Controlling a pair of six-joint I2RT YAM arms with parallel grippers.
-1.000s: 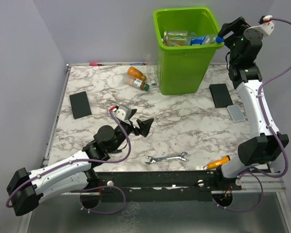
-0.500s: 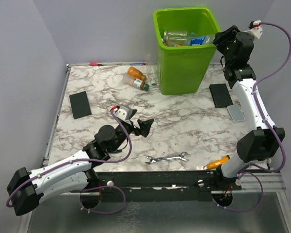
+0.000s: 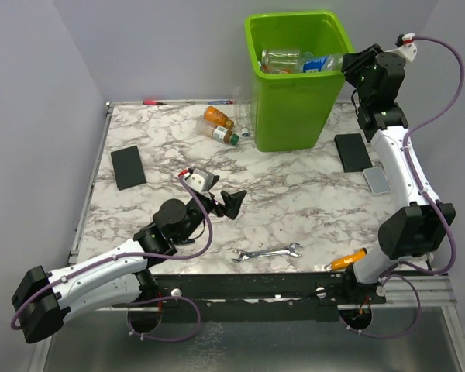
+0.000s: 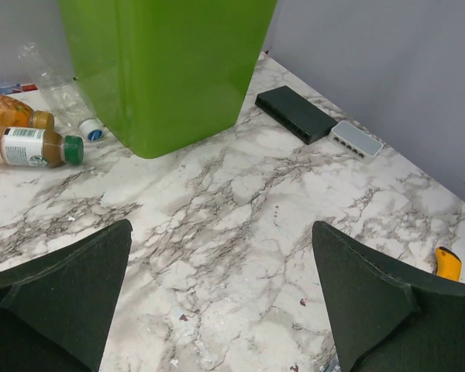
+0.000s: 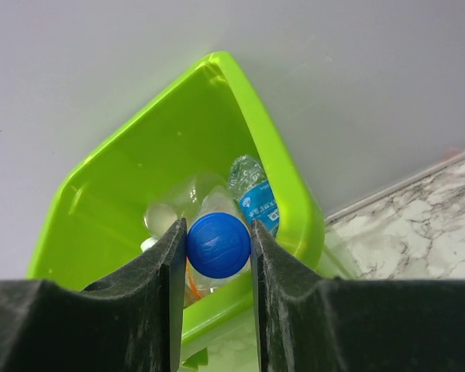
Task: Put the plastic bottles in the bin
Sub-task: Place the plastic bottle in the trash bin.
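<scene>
The lime-green bin (image 3: 294, 116) stands at the back of the table and holds several plastic bottles. A clear bottle with a blue label (image 3: 322, 63) lies across its top by the right rim. My right gripper (image 3: 349, 63) is shut on that bottle's blue cap (image 5: 218, 245), which touches both fingers above the bin's rim (image 5: 291, 186). An orange bottle (image 3: 218, 117), a brown green-capped bottle (image 3: 225, 135) and a crushed clear bottle (image 3: 242, 116) lie left of the bin. My left gripper (image 3: 226, 203) hovers open over the table's middle, with bare marble between its fingers (image 4: 221, 226).
A silver wrench (image 3: 267, 253) and an orange-handled screwdriver (image 3: 347, 260) lie near the front edge. Black blocks sit at the left (image 3: 128, 168) and right (image 3: 352, 152), with a grey box (image 3: 377, 180) beside the right one. A pen (image 3: 155, 101) lies along the back edge.
My right gripper has closed on the blue cap of the bottle at the bin's rim, and its wrist has swung slightly left. The left arm has barely moved.
</scene>
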